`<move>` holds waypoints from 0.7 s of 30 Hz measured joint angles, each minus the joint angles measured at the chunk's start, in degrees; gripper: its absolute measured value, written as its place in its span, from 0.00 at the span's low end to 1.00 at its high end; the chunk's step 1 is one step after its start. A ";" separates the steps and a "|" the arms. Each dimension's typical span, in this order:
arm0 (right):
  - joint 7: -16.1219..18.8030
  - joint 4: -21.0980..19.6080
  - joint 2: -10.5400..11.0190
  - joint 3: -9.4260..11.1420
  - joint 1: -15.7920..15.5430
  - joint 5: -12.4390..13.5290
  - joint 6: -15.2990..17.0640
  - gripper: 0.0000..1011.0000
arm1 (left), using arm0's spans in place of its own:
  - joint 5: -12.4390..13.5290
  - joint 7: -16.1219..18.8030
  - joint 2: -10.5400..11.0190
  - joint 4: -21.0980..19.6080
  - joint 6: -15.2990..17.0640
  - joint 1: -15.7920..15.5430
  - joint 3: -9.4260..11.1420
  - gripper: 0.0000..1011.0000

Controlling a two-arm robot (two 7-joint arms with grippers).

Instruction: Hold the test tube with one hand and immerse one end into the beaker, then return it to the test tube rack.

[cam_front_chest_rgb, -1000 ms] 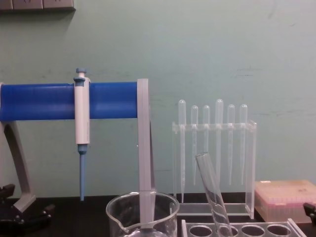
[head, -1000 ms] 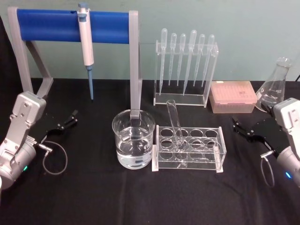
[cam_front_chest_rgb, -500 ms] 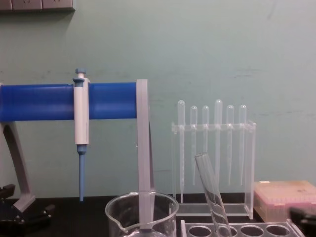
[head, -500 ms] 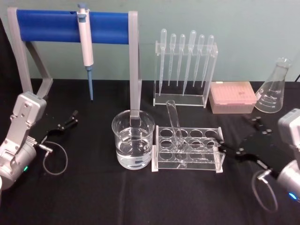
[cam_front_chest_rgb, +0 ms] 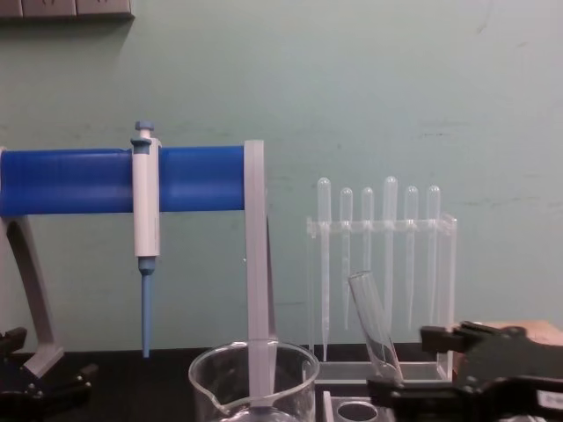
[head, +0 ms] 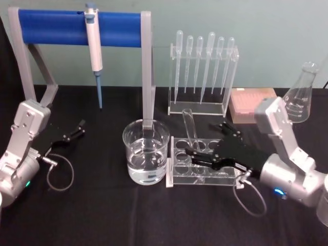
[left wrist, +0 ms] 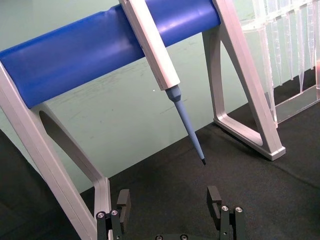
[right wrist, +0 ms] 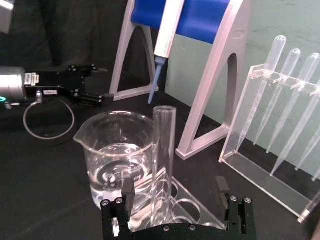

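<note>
Clear glass test tube (head: 190,130) leans in the transparent rack (head: 177,174) beside the wide glass beaker (head: 146,154). Black right gripper (head: 205,139) sits at it, fingers spread. Black left gripper (head: 78,128) rests far left, fingers apart.

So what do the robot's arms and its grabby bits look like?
Both arms are silver-grey, with boxy links and round wrists carrying a small blue-green light. A thin grey cable loops out beside each wrist. The left tool and right tool are flat and black, each with two short fingers and little silver screws. The left tool has a small white label.
</note>
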 joint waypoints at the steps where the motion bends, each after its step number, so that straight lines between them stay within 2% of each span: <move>1: 0.80 1.26 -0.80 -0.26 1.26 -0.05 0.66 0.99 | 0.00 0.00 0.00 0.00 0.00 0.00 0.00 0.99; 7: 4.73 4.23 -3.28 -0.65 5.20 0.77 3.37 0.99 | 0.00 0.00 0.00 0.00 0.00 0.00 0.00 0.99; 11: 6.10 4.48 -3.78 -0.83 6.20 0.93 4.71 0.99 | 0.00 0.00 0.00 0.00 0.00 0.00 0.00 0.99; 16: 6.56 3.49 -3.89 -0.91 6.88 0.53 6.66 0.90 | 0.00 0.00 0.00 0.00 0.00 0.00 0.00 0.99; 21: 5.86 2.16 -3.66 -0.69 6.77 -0.45 7.93 0.74 | 0.00 0.00 0.00 0.00 0.00 0.00 0.00 0.99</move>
